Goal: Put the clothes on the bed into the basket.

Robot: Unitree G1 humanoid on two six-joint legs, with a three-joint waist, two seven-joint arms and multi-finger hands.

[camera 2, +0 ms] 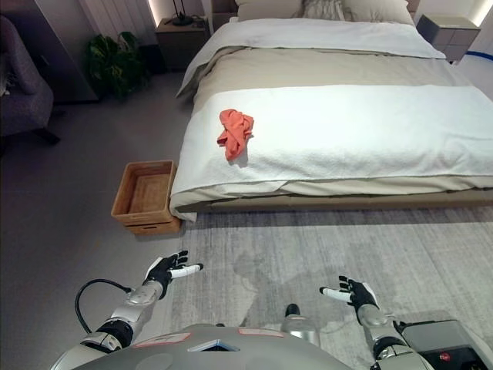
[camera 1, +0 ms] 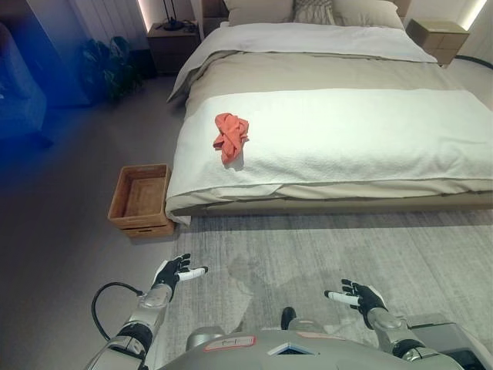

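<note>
A crumpled orange-red garment (camera 1: 230,136) lies on the white cover near the left foot corner of the bed (camera 1: 370,139). An empty brown wicker basket (camera 1: 141,199) stands on the floor beside that corner of the bed. My left hand (camera 1: 174,272) hovers low over the rug, fingers spread and holding nothing, well short of the basket. My right hand (camera 1: 359,295) is held out the same way at the lower right, open and empty. Both hands are far from the garment.
A grey rug (camera 1: 331,254) spreads in front of the bed. A potted plant (camera 2: 117,62) and a dark nightstand (camera 1: 173,42) stand at the far left of the bed. An armchair (camera 2: 23,85) sits at the left edge, and a second nightstand (camera 1: 437,37) at the far right.
</note>
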